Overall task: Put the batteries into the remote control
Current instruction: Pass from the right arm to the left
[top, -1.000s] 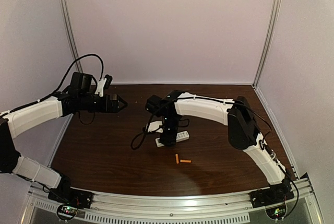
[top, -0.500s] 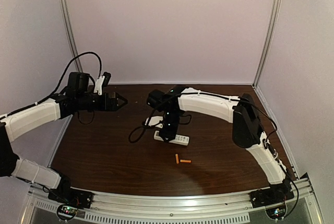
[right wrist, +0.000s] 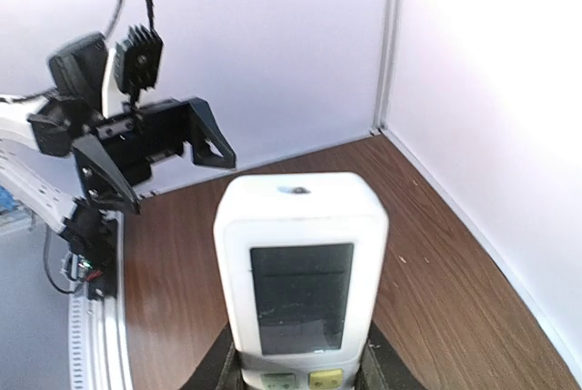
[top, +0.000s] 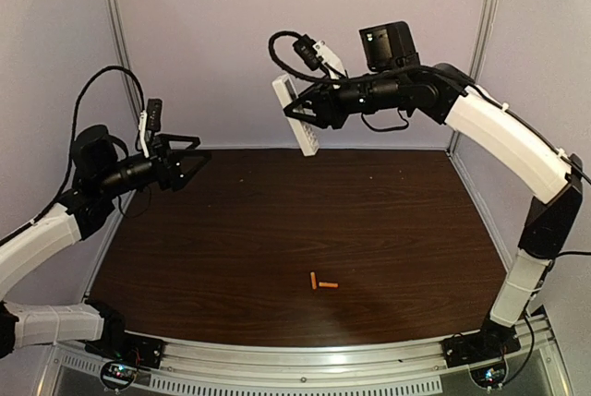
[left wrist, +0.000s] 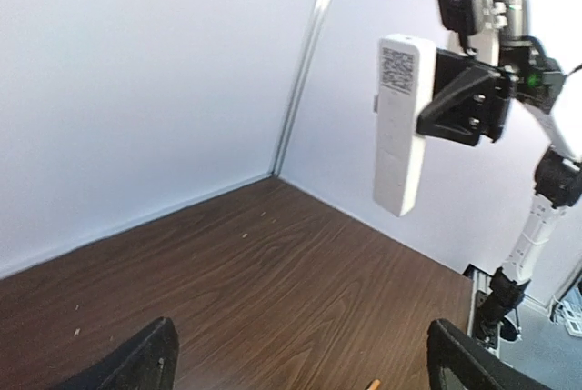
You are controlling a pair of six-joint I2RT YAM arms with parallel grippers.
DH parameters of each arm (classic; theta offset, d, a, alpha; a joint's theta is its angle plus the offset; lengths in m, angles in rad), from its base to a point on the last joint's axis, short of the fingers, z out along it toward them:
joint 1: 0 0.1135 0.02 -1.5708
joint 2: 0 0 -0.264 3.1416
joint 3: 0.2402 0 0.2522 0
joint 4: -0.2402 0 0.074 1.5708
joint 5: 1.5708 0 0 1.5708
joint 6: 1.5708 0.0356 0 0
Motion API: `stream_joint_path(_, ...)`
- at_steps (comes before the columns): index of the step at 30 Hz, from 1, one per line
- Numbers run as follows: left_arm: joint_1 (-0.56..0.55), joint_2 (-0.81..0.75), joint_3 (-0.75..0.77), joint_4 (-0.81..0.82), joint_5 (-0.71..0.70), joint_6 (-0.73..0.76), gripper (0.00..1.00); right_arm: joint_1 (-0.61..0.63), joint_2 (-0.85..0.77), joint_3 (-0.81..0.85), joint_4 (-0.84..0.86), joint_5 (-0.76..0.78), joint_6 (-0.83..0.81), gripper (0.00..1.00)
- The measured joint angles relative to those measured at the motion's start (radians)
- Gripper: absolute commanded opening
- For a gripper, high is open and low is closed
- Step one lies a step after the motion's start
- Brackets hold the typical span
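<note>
My right gripper is shut on the white remote control and holds it high above the back of the table, tilted, screen end away from the gripper. In the right wrist view the remote fills the middle with its dark screen facing the camera, clamped between my fingers. The left wrist view shows its back with a code label. My left gripper is open and empty, in the air at the left, facing the remote. Two orange batteries lie together on the table near the front.
The dark wooden table has white walls on three sides and metal corner posts. An aluminium rail runs along the front edge. A black cable loops above the right wrist.
My right arm has lifted the remote off the table and swung it high toward the back wall. My left arm has drawn back to the left, its gripper open.
</note>
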Motion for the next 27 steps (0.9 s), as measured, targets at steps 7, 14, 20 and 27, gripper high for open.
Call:
stream_joint_path(7,-0.232,0.014,0.008,0.171,0.095,0.067,0.89,0.001,-0.096,-0.255,0.430,-0.289,0.253,0.16)
stream_joint_path(14,-0.327,0.117,0.070,0.218,0.109,0.105,0.83,0.001,-0.100,-0.411,0.739,-0.444,0.472,0.15)
stream_joint_path(20,-0.364,0.196,0.122,0.261,0.098,0.093,0.76,0.003,-0.132,-0.479,0.930,-0.507,0.591,0.16)
stream_joint_path(27,-0.370,0.272,0.175,0.265,0.086,0.044,0.70,0.008,-0.173,-0.492,0.999,-0.520,0.616,0.17)
